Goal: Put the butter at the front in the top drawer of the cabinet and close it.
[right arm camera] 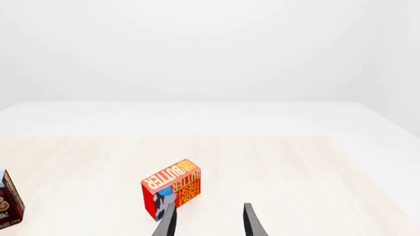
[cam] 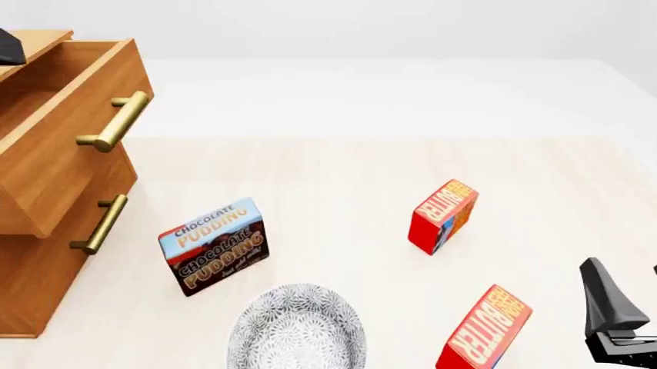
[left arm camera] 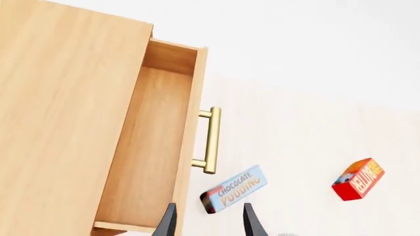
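The front butter (cam: 487,332) is a red carton standing near the table's front edge, right of centre. A second, same-looking carton (cam: 444,216) stands further back; it also shows in the left wrist view (left arm camera: 357,179) and seems to be the one in the right wrist view (right arm camera: 172,194). The cabinet (cam: 41,254) stands at the left, its top drawer (cam: 61,154) pulled out and bare inside (left arm camera: 154,147). My right gripper (cam: 622,267) is open and empty, right of the front butter. My left gripper (left arm camera: 210,223) is open and empty above the open drawer.
A chocolate pudding box (cam: 214,244) stands in front of the cabinet. A grey patterned plate (cam: 295,332) lies at the front edge, left of the front butter. The lower drawer (cam: 41,269) is shut, and brass handles (cam: 115,121) stick out of the drawer fronts.
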